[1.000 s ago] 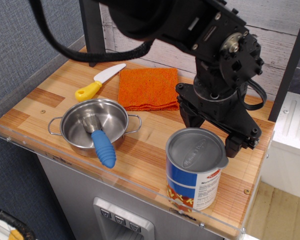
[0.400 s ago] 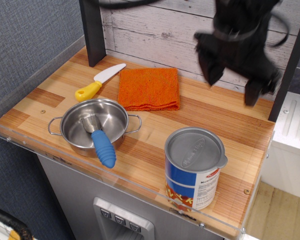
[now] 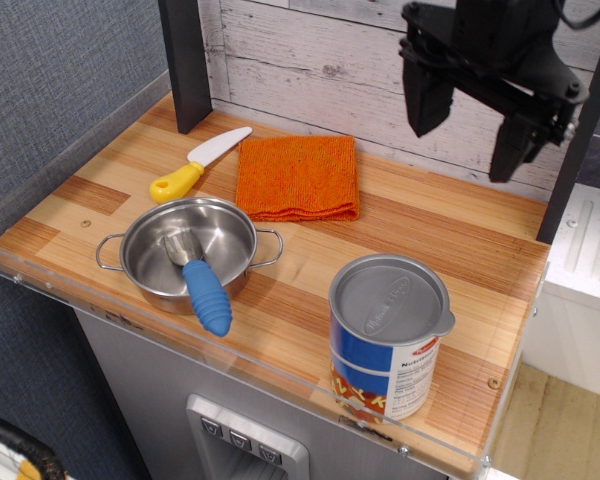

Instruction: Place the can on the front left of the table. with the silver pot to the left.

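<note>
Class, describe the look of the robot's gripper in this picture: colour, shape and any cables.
The gripper is matt black all over, with two blocky, flat-sided fingers on a dark angular body. A thin black cable loops near its top. No markings are legible.

Matte black tool (image 3: 468, 118); two blocky fingers; black cable looping above.
</note>
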`<state>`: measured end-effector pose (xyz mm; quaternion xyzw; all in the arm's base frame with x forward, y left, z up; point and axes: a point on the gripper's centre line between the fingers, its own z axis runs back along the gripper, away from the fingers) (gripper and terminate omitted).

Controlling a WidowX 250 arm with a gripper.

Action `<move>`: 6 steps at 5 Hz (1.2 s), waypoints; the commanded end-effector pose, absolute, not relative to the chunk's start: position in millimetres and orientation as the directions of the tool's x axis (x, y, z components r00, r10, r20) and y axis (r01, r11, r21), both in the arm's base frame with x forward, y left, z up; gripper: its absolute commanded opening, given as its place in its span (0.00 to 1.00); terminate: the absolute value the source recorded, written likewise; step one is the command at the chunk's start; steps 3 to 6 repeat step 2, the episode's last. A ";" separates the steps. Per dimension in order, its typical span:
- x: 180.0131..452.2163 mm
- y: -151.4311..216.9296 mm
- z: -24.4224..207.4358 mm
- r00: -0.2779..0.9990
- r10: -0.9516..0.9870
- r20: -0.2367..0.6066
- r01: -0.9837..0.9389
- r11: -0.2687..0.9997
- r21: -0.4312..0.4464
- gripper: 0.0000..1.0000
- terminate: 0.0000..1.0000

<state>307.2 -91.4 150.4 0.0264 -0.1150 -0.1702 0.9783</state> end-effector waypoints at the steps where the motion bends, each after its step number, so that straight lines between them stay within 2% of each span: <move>1: 285.6 -69.0 177.2 0.921 -0.332 0.204 0.310 0.941 0.133 1.00 0.00; 2: 285.6 -69.0 177.2 0.921 -0.332 0.204 0.310 0.941 0.133 1.00 1.00; 6: 285.6 -69.0 177.2 0.921 -0.332 0.204 0.310 0.941 0.133 1.00 1.00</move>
